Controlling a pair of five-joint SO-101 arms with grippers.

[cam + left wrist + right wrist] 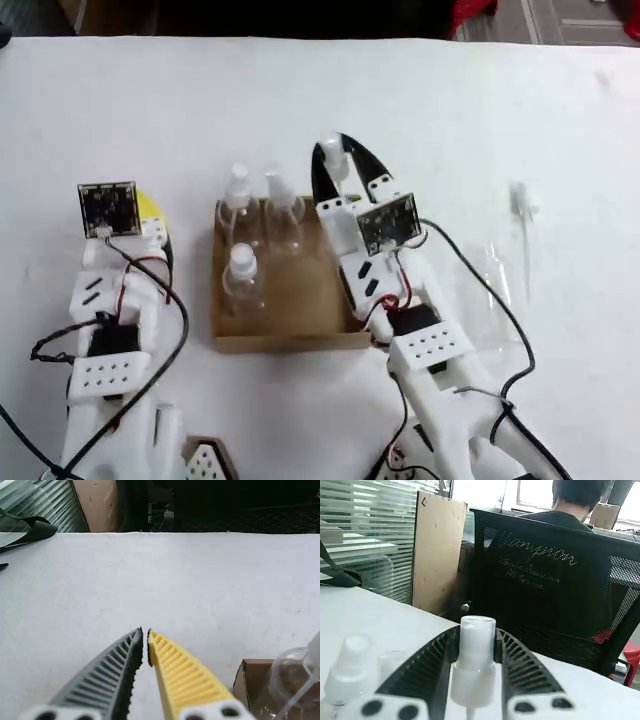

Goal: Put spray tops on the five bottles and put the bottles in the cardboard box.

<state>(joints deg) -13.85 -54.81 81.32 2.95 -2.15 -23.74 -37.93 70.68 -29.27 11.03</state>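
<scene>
Cardboard box (285, 343) sits mid-table (450, 90). There is open white surface beyond its far wall and out to its left past the left arm.

The right gripper (340, 150) is just past the box's far right corner, its black claw narrow and clamped on a white spray top (472, 652). Cannot tell whether a bottle hangs below the top, since the arm covers it.

The left gripper (145, 634) is well left of the box, grey and yellow fingers pressed together, holding nothing.

Three bottles are in the box: two against the far wall (238, 200) (283, 205) and one nearer the left wall (243, 272). The second far one's cap is hard to make out.

Well right of the box lie a loose spray top (523, 205) with its tube and a clear bottle on its side (497, 272), faint against the table.

A black chair (560, 580) stands behind the table's far edge.
</scene>
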